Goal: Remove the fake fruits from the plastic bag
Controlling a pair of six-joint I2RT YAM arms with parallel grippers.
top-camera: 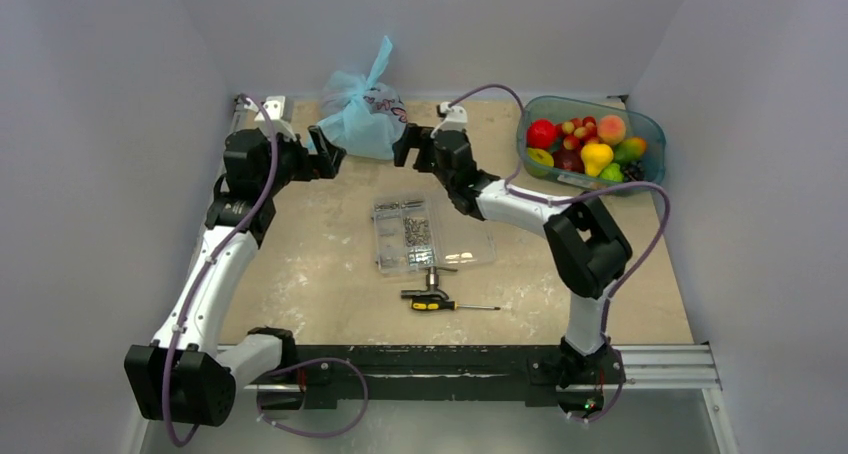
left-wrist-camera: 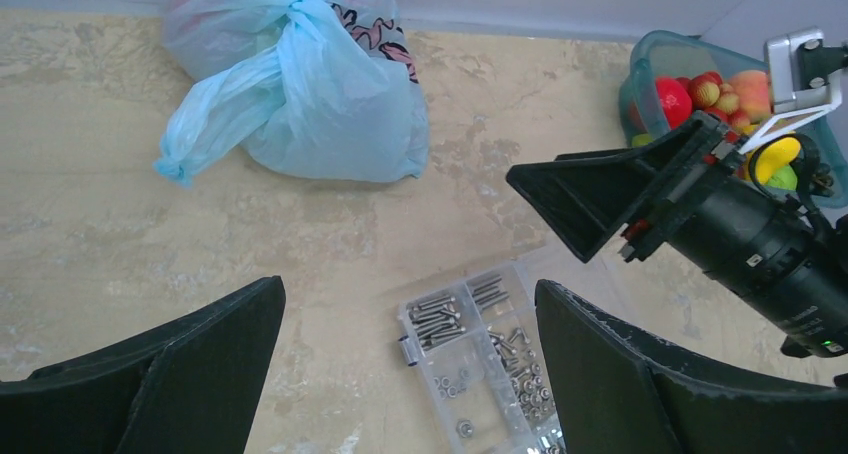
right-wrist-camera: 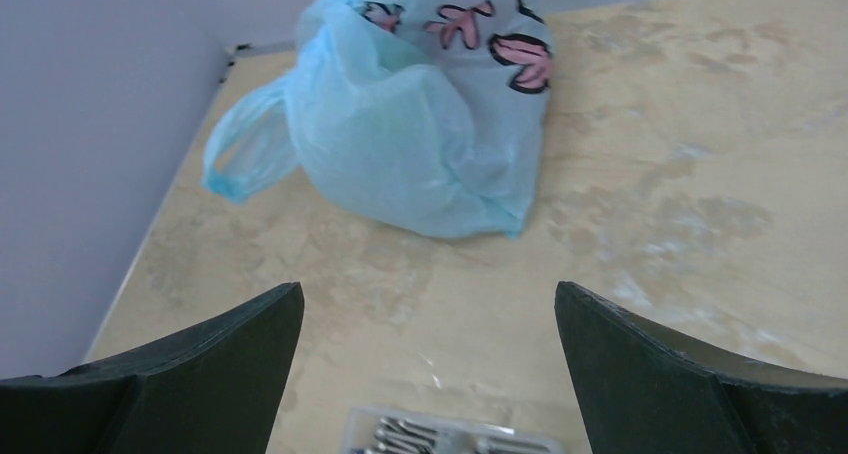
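Hovering either side of the tied plastic bag — left gripper and right gripper both with jaws spread wide, gripping nothing.

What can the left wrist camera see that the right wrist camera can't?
Only the left wrist view shows the teal tub of fruit at the far right, with the right arm reaching in front of it. Only the right wrist view shows the side wall along the table's left edge. Both show the blue bag, the screw box and the table. Each also shows its own open hand at the bottom: the left hand and the right hand.
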